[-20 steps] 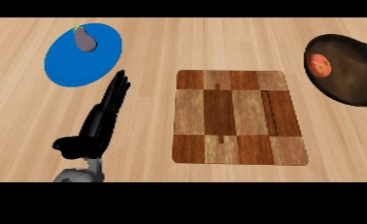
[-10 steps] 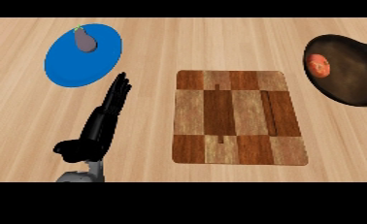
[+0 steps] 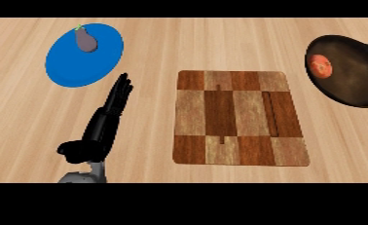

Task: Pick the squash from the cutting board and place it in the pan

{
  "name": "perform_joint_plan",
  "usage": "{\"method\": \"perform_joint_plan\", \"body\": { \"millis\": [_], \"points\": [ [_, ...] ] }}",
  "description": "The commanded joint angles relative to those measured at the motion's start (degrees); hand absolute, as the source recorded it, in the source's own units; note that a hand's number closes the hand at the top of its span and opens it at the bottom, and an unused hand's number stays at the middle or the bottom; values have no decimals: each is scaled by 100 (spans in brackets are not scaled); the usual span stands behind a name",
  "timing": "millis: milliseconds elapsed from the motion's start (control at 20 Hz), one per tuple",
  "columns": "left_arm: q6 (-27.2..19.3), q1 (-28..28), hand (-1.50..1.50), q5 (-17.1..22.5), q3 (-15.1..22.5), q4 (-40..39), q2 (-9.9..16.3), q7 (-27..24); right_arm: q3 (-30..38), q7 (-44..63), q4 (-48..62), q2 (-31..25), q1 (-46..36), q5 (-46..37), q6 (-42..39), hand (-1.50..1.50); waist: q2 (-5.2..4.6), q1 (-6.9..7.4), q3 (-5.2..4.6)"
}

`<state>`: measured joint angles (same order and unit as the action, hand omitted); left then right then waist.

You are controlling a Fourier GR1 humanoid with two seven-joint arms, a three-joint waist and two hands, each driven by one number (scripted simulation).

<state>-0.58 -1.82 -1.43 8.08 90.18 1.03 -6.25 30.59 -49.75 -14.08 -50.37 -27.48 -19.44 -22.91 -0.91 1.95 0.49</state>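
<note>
The round orange-red squash (image 3: 320,65) lies inside the dark, round pan (image 3: 346,80) at the right edge of the pale wooden bench (image 3: 215,44), well apart from the black left hand (image 3: 104,121). That hand rests released, fingers straight, left of the checkered brown wooden cutting board (image 3: 239,118), below a blue plate (image 3: 75,65) carrying a purple eggplant (image 3: 86,40).

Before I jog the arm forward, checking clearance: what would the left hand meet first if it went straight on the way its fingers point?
Probably nothing in view: the left hand points up-view and slightly rightward past the blue plate's right rim, though its height above the counter is unclear.
</note>
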Motion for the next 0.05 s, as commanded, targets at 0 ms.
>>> {"method": "perform_joint_plan", "body": {
  "millis": [0],
  "points": [
    [-32, -226, 0, 17, 35, 151, -73, 227, -44, -828, 14, 37, 29, -28, -296, -150, 1, 11, 3]
  ]
}}
